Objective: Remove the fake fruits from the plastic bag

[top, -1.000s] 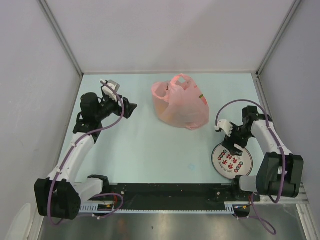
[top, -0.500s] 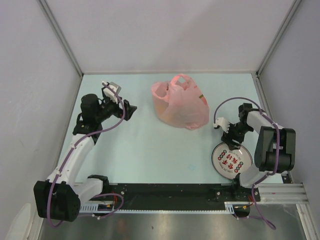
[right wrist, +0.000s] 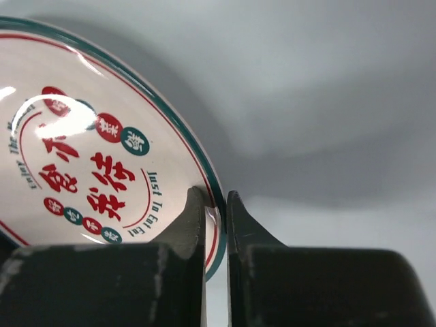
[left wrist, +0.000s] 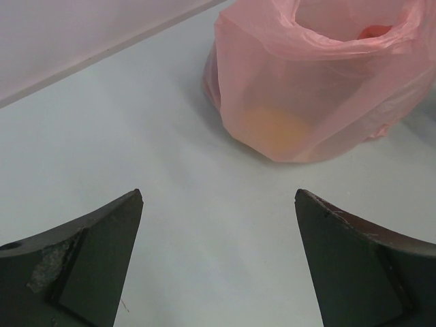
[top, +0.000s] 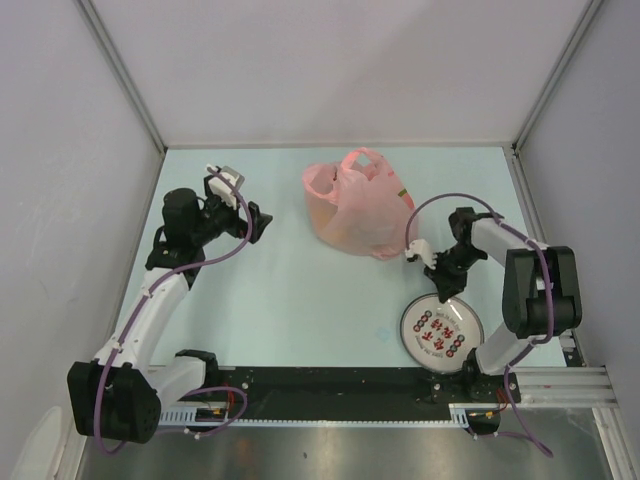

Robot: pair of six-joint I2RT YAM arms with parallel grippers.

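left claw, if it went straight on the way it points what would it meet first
Probably the plastic bag, low on its near side; only table shows between, though depth is unclear.

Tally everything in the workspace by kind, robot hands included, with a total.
Plastic bag: 1
Plate: 1
Robot hands: 2, left hand, right hand
Fake fruits: inside the bag, uncountable through the plastic
Total: 4, fruits aside
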